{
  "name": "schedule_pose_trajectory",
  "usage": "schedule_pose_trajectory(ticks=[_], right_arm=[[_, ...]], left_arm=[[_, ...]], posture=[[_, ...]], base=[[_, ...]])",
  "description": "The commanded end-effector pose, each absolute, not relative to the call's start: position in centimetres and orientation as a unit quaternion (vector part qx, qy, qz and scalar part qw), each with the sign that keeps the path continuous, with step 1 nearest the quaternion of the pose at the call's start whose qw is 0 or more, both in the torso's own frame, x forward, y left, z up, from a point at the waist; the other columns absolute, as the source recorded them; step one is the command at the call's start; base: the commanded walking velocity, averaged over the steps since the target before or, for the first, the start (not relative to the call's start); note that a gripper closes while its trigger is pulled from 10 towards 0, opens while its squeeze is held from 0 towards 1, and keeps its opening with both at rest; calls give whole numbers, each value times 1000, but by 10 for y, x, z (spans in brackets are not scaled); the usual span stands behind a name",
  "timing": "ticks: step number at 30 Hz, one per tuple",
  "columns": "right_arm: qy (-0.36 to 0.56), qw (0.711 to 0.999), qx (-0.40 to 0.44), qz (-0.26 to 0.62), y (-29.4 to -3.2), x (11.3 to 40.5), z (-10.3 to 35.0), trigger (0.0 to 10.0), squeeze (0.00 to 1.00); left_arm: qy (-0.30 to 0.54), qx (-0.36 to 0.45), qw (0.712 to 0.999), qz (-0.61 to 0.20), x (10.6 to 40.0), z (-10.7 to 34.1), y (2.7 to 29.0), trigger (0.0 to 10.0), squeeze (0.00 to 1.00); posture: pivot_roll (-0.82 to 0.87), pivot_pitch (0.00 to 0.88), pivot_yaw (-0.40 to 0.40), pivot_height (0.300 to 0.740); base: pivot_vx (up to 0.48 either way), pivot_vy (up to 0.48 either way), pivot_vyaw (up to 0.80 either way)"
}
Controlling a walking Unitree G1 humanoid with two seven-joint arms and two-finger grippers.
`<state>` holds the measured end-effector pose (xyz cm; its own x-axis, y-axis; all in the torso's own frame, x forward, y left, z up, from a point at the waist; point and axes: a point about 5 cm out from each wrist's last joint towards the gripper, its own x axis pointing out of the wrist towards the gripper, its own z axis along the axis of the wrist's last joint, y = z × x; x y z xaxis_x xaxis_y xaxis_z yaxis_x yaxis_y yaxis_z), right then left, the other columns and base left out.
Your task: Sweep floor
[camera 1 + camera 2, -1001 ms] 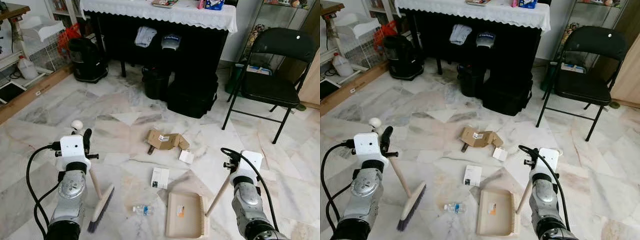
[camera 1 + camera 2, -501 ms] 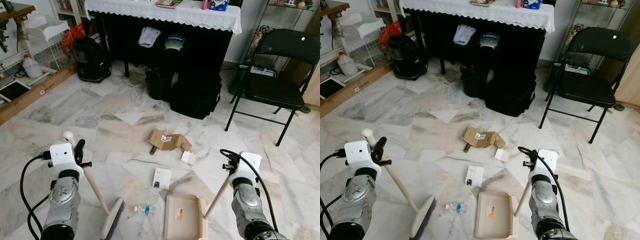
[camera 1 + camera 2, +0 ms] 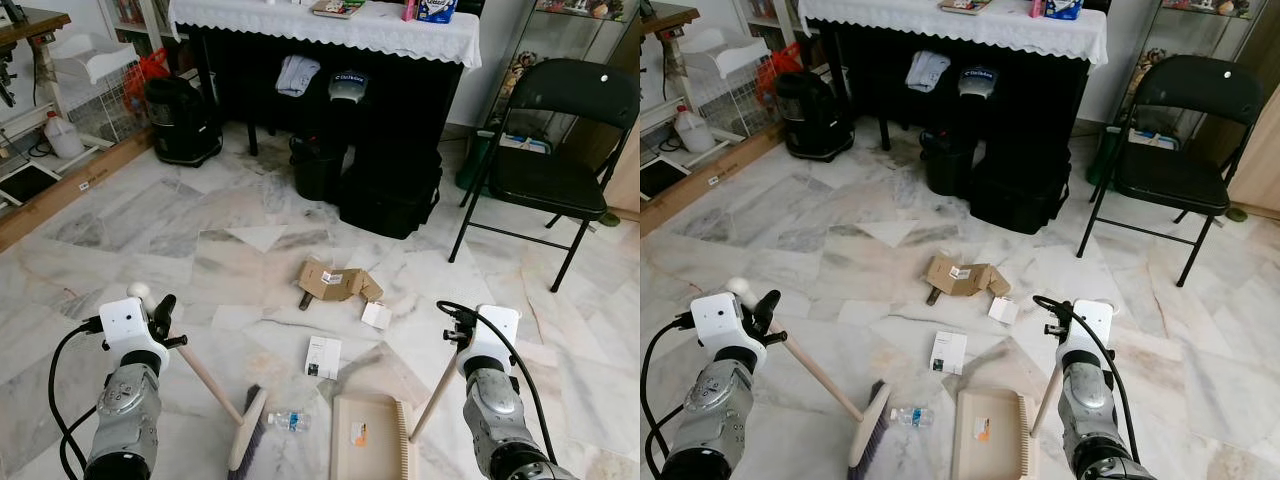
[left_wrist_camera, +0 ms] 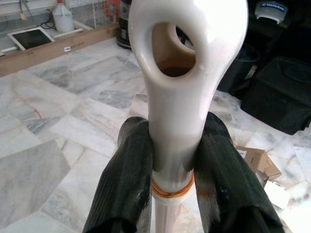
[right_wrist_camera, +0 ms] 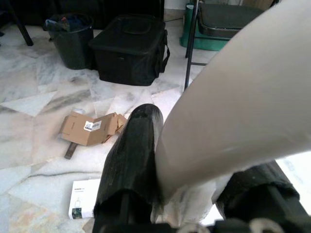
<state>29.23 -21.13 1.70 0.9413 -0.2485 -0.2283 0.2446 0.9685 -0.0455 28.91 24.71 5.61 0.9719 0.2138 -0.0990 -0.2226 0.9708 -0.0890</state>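
Left gripper [image 4: 172, 160] squeezed tight on the broom [image 3: 215, 392], cream stick slanting down to dark bristles beside a small bottle [image 3: 287, 421]; right gripper [image 5: 194, 160] clamped on the dustpan [image 3: 372, 437], flat and beige on the marble floor [image 3: 250, 215]

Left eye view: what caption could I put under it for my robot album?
Left gripper holds the broom beside a small bottle; right gripper holds the dustpan.

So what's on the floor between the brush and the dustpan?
A small clear water bottle lies on its side between the brush head and the dustpan, seen in both eye views. It sits close to the bristles.
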Motion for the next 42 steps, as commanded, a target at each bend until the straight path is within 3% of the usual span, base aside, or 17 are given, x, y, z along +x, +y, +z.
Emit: schedule_pose_trajectory(ticks=[1, 12, 25, 30, 42], right_arm=[[106, 987, -11, -123, -211, 297, 22, 10000, 0], [106, 986, -11, -126, -210, 297, 22, 10000, 0], [111, 986, -10, -127, -209, 296, 20, 10000, 0], [110, 986, -9, -128, -209, 296, 20, 10000, 0], [108, 986, -7, -130, -208, 297, 21, 10000, 0]], left_arm=[[68, -60, 989, 114, 287, 50, 252, 10000, 0], [84, -137, 983, 82, 291, 54, 258, 10000, 0], [91, -146, 984, 41, 294, 60, 252, 10000, 0], [69, -243, 964, -83, 297, 83, 228, 10000, 0], [34, -297, 945, -133, 301, 106, 218, 10000, 0]], posture=[[108, 0, -45, 740], [114, 0, -39, 740], [116, 0, -36, 740], [123, 0, -32, 740], [123, 0, -30, 740]], base=[[0, 0, 0], [0, 0, 0], [0, 0, 0], [0, 0, 0], [0, 0, 0]])
